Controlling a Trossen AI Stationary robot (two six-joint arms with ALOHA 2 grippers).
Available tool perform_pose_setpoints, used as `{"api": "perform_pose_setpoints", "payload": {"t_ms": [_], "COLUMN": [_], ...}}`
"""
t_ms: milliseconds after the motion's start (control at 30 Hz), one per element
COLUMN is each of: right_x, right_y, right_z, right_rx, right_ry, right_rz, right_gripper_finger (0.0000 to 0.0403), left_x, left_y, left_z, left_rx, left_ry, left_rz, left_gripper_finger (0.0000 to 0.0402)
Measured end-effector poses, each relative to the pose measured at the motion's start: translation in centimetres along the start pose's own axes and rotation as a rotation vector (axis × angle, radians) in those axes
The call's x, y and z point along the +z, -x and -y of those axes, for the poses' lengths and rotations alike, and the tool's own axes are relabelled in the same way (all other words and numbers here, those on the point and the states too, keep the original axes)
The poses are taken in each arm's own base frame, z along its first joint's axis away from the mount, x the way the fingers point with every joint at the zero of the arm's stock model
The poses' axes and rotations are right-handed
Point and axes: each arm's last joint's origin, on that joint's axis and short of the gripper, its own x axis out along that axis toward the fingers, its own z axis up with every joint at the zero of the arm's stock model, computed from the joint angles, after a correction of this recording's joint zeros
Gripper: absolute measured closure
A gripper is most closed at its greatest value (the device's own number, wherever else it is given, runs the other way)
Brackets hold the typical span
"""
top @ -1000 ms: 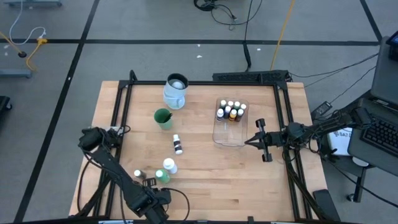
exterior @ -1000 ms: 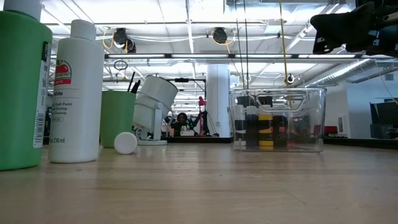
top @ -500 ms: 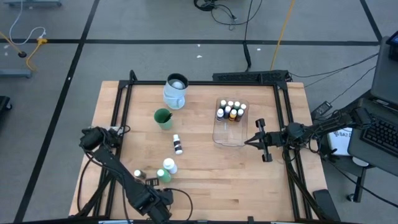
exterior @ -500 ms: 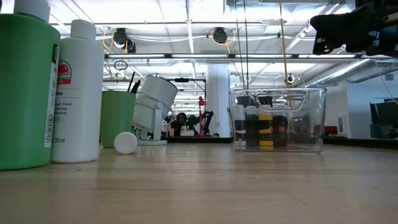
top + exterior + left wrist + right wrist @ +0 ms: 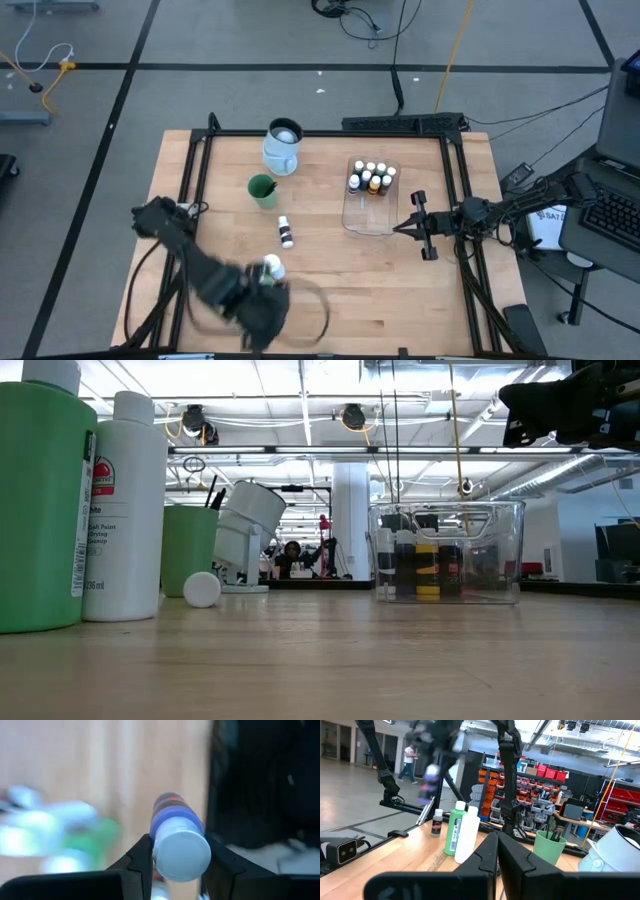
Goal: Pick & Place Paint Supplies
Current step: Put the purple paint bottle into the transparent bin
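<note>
Now: my left end effector (image 5: 172, 865) is clamped on a small blue bottle (image 5: 176, 832) with a white cap. The fingers (image 5: 142, 857) sit either side of it just below the cap. In the high view this arm is a blur at about 7 o'clock on the bench (image 5: 330, 275), near its front edge and close by the big green bottle (image 5: 40, 510) and the big white bottle (image 5: 272, 266).

Step in hand, as I judge it: carry the blue bottle across to the clear tub (image 5: 370, 195) at about 2 o'clock, where other small bottles (image 5: 372, 178) already stand upright.

- Lift clear of the two tall bottles first; they stand just beside me and would tip easily.
- Keep the squeeze steady. The bottle is round and smooth and could swivel between the fingers.
- Come in over the tub's open near part, not over the standing bottles.
- Lower it base-first before letting go.

Orientation: the blue bottle's long axis runs along my fingers, cap end pointing back at my wrist camera, base pointing away. Whether it is level or tilted relative to the bench I cannot tell.

My right end effector (image 5: 415, 228) waits at about 3 o'clock, just beside the tub, fingers together and empty.
</note>
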Motion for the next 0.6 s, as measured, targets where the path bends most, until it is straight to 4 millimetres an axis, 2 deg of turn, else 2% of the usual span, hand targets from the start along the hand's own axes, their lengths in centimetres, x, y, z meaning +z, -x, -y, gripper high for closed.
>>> {"api": "perform_pose_setpoints", "payload": {"t_ms": [167,333,433,600], "right_x": [0.0,0.0,0.1,1.1], "right_y": [0.0,0.0,0.0,0.1], "right_z": [0.0,0.0,0.0,0.4], "right_rx": [0.0,-0.001,-0.003,-0.097], "right_ry": [0.0,0.0,0.002,0.016], "right_rz": [0.001,0.005,0.015,0.103], "right_gripper_finger": [0.0397,0.0397,0.0397,0.0397], "left_x": [4.9,9.4,12.3,16.5], "left_y": [4.7,6.1,5.7,1.3], "left_z": [-6.8,-14.2,-18.0,-23.1], "left_rx": [0.127,0.178,0.157,0.105], "left_ry": [0.18,0.185,0.169,0.149], "left_rz": [0.174,0.322,0.42,0.44], "left_gripper_finger": [0.0282,0.0279,0.0282,0.0282]}}
